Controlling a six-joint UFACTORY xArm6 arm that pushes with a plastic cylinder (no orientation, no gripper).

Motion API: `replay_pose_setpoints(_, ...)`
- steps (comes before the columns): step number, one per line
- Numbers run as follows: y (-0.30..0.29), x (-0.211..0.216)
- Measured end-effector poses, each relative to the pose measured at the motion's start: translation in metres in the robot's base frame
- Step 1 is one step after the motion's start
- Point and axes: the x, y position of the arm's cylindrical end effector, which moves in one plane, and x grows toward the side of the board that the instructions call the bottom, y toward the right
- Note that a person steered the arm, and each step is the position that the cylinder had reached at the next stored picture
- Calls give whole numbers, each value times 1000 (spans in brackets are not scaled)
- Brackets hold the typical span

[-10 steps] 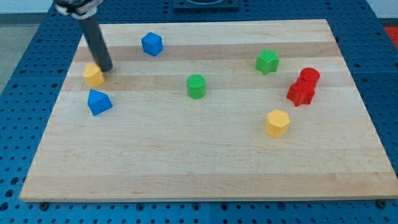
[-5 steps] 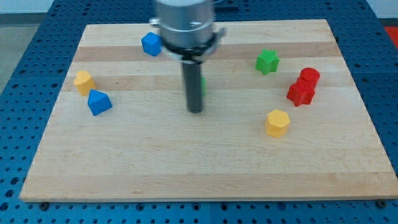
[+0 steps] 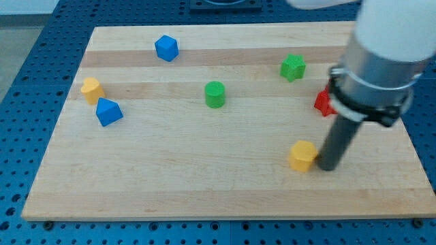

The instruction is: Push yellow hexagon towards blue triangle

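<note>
Lower right of the board: yellow hexagon, lying flat, with my tip touching or all but touching its right side; contact cannot be told for certain, the rod being blurred. Placement judged deliberate; a tip on the side away from the target sets up a leftward shove, and the blue triangle lies well apart, across the board near the left edge and somewhat higher in the view. Push line, as a judgement: leftward and a little toward the top, so a start slightly lower on the hexagon's right side would suit better than dead right.

Other stock: yellow block of unclear shape just above-left of the triangle, close beside it; blue cube near the top edge; green cylinder mid-board, near the likely path and a possible obstruction; green star upper right; red block, largely hidden behind the arm, shape not readable.

Arm: wide pale housing and dark collar entering from the upper right; dark rod dropping near upright, leaning slightly leftward at its foot; no fingers fitted, nothing gripped, only the bare rod end on the wood.

Task status, judged: hexagon not yet near the triangle; nearly the whole push remains.
</note>
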Motion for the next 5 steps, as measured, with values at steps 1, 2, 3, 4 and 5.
replay_pose_setpoints(1,-103,-8)
replay_pose_setpoints(2,-136,-22)
replay_pose_setpoints(3,-170,-22)
replay_pose_setpoints(4,-215,-19)
replay_pose_setpoints(5,-249,-27)
